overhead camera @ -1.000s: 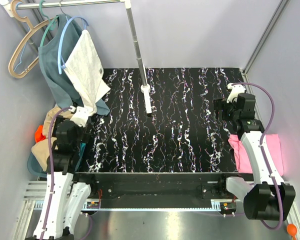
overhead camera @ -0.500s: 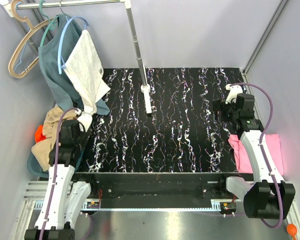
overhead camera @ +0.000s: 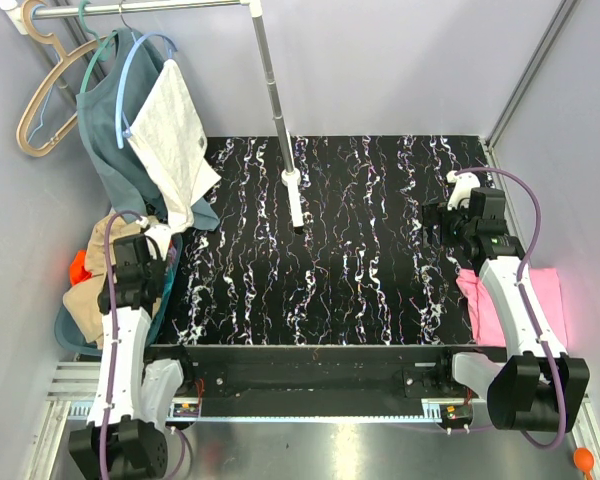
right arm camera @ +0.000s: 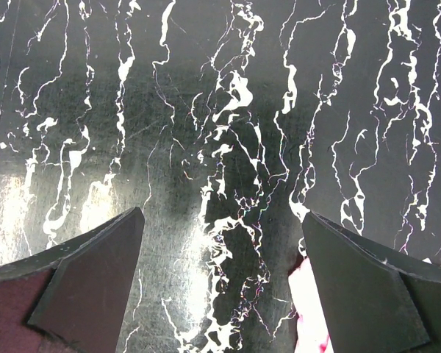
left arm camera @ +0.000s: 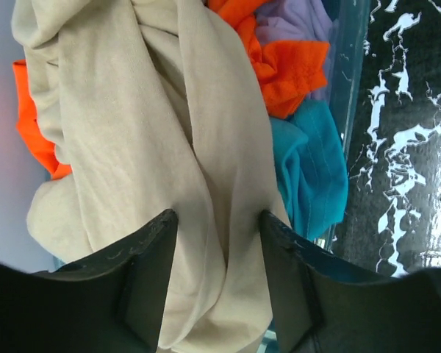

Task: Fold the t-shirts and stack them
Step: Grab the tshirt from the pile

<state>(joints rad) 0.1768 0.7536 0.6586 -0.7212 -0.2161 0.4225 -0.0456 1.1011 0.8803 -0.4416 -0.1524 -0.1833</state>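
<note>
Black marbled table (overhead camera: 360, 250) carries no stack; a pink t-shirt (overhead camera: 550, 290) lies flat at its right edge, seemingly done, while the tan t-shirt (left arm camera: 132, 132), orange t-shirt (left arm camera: 290, 62) and teal t-shirt (left arm camera: 316, 169) sit bunched at the left. The left gripper (left arm camera: 217, 279) straddles a tan ridge — pinched or not, I cannot tell — and the right gripper (right arm camera: 220, 250) hangs spread wide.

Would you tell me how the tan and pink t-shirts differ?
The tan t-shirt is crumpled at the table's left; the pink t-shirt lies flat at its right. The tan one sits between the left gripper's fingers; no gripper is at the pink one. Both are plain cloth.
</note>
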